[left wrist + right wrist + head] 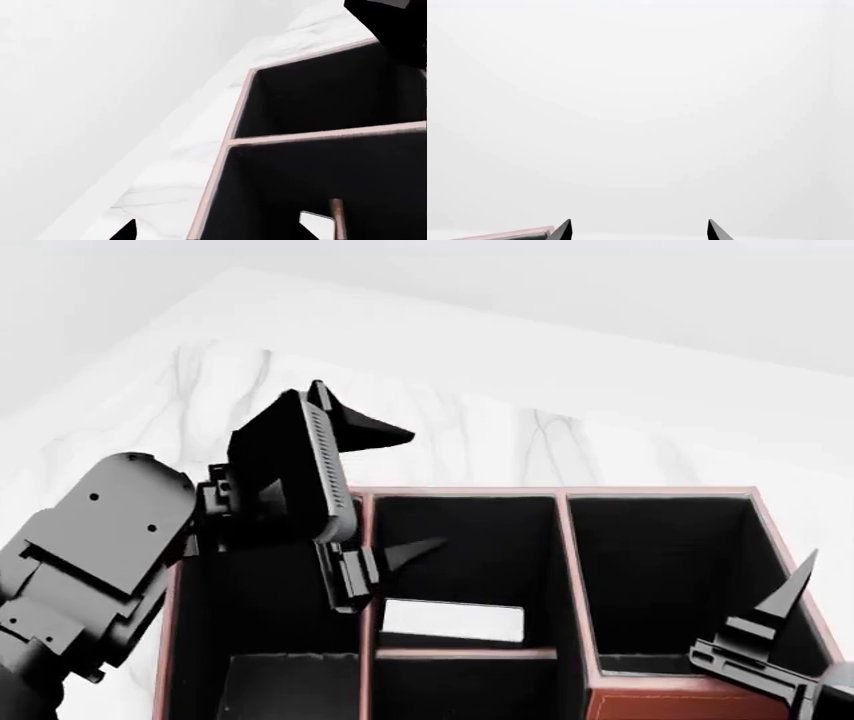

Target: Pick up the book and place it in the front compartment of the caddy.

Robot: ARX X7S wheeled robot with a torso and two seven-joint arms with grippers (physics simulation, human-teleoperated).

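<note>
Fingers of the left gripper (380,495) stand wide apart, empty, above the caddy (567,540); the book (451,620) at 6 o'clock leans inside and may slip. Right gripper (638,231) is open too.

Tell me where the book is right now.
In the head view the book lies inside the caddy, in a middle compartment against a pale divider, just below the open jaws of the left gripper. The right gripper hovers at the caddy's right side.
</note>
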